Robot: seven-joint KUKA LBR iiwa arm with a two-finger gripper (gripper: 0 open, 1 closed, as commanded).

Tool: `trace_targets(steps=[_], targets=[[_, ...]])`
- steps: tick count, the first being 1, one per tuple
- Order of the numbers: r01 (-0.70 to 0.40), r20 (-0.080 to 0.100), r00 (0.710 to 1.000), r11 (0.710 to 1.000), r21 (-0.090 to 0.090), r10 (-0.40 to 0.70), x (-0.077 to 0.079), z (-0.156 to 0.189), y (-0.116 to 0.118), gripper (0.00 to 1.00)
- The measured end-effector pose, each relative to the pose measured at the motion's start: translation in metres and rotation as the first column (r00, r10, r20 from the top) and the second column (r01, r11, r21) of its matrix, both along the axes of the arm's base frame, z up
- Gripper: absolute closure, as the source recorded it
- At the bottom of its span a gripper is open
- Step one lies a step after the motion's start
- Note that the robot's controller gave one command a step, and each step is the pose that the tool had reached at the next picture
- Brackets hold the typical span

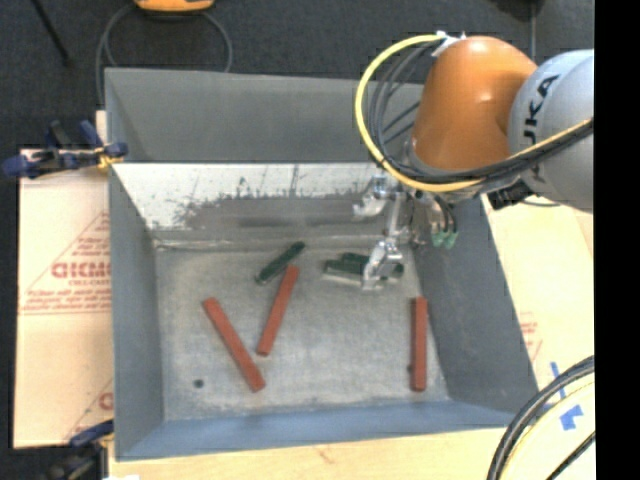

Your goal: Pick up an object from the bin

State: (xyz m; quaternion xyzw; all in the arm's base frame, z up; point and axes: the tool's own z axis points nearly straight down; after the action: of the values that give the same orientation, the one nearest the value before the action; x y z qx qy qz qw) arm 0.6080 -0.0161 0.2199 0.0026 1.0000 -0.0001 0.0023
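Camera view: looking down into the grey bin (135,308) from above.
Tool (385,268): low in the bin, close to the back wall, a little right of the middle, under the big orange and grey arm (470,98).
Tool grip: cannot tell if wide or narrow.
Nearest thing: a short dark green piece (345,265), flat on the bin floor, just beside the tip of the tool on the left, maybe touching it.
Held or not: cannot tell for sure; seems to lie on the floor, not lifted.
Other green thing: a dark green stick (279,263), tilted, further to the left, apart from the tool.
First red stick (277,309): leaning, top end close by the dark green stick.
Second red stick (234,344): slanted, near the front left, well apart from the tool.
Third red stick (418,343): straight up and down along the right side, in front of the tool, not touching it.
Done so far: tool down near the floor, right next to the short green piece.
Left to do: probably get a good hold on a thing, then lift it up and out of the bin; nothing up in the air yet.
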Motion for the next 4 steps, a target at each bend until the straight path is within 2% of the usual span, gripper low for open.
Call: trace_targets(steps=[1, 2, 3, 4], targets=[[0.043, 0.005, 0.999, 0.999, 0.001, -0.043, 0.001, -0.07, -0.021, 0.0], [0.114, -0.007, 0.993, 0.993, 0.001, -0.114, 0.006, -0.1, -0.027, 0.0], [0.17, 0.0, 0.985, 0.985, 0.001, -0.17, 0.007, -0.073, -0.043, 0.0], [0.203, 0.007, 0.979, 0.979, 0.002, -0.203, 0.008, -0.124, -0.047, 0.0]])
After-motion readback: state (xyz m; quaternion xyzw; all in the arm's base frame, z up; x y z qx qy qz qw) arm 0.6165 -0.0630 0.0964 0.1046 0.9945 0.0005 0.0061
